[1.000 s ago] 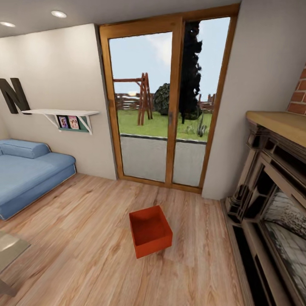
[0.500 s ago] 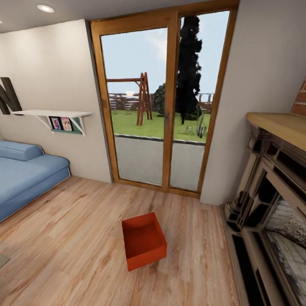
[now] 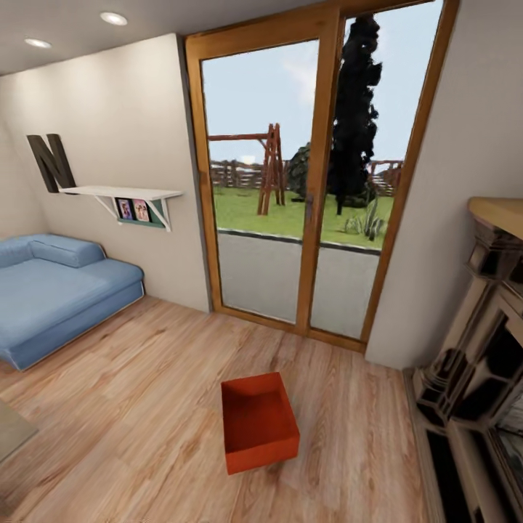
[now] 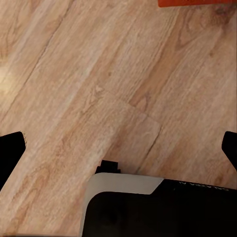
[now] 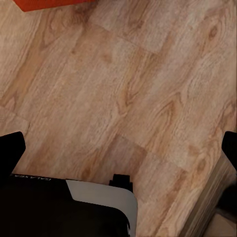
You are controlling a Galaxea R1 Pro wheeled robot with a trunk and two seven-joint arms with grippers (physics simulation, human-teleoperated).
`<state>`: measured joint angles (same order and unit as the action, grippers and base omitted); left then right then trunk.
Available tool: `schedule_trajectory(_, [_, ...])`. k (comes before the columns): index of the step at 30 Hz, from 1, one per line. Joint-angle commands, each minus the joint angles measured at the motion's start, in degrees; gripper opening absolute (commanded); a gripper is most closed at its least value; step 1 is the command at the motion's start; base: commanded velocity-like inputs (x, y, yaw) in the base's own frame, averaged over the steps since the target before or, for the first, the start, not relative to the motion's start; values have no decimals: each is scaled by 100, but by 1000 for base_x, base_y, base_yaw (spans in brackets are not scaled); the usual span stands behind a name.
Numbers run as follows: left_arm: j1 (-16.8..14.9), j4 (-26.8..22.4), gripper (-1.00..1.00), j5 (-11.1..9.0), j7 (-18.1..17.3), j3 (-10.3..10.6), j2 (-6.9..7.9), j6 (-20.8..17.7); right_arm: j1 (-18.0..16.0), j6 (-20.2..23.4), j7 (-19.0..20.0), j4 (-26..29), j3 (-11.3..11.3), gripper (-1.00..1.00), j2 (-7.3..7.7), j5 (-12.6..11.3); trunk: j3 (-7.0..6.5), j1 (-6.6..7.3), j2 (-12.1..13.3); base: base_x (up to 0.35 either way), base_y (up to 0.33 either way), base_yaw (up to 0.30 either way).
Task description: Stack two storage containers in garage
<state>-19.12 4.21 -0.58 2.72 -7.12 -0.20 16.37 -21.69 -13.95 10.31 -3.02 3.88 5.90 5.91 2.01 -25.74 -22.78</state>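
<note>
One orange-red storage container (image 3: 259, 423) stands upright and empty on the living room's light wood-plank floor (image 3: 145, 378), a short way in front of me. An orange strip of this storage container (image 4: 197, 2) shows in the left wrist view, beyond my left gripper (image 4: 121, 150). That gripper hangs open over bare planks, its dark fingertips (image 4: 10, 154) far apart. My right gripper (image 5: 121, 150) is open too, with nothing between its fingertips (image 5: 11, 150) and a corner of the storage container (image 5: 49, 4) beyond it. The garage is out of view.
A wood-framed glass door (image 3: 312, 196) fills the far wall. The blue sofa (image 3: 58, 290) is at the left under a white shelf (image 3: 120, 195). A dark fireplace surround (image 3: 479, 363) lines the right side. A glass table corner (image 3: 11, 428) sits at lower left.
The whole head picture has shifted, so the camera has moved: the door and sofa now sit further right. The container stays put on the planks.
</note>
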Motion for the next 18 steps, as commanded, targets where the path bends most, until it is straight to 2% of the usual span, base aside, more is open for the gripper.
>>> schedule_trajectory(1, [-13, 27, 100, -4, 10, -26, 0, 45, -10, -41, 7, -24, 43, 100, 5, 59, 13, -4, -14, 13, -5, 257])
schedule_trajectory(11, [-13, 27, 100, -25, 10, -26, -3, 49, -10, -40, 7, -24, 43, 100, 8, 59, 13, -4, -14, 15, -1, 258])
schedule_trajectory(14, [-13, 27, 100, -23, 10, -26, -5, 41, -10, -39, 7, -24, 43, 100, 6, 59, 13, -4, -14, 198, 0, 205])
schedule_trajectory(18, [-13, 27, 100, -22, 10, -26, -6, 34, -10, -42, 7, -24, 43, 100, 7, 60, 13, -4, -14, 298, 0, 51])
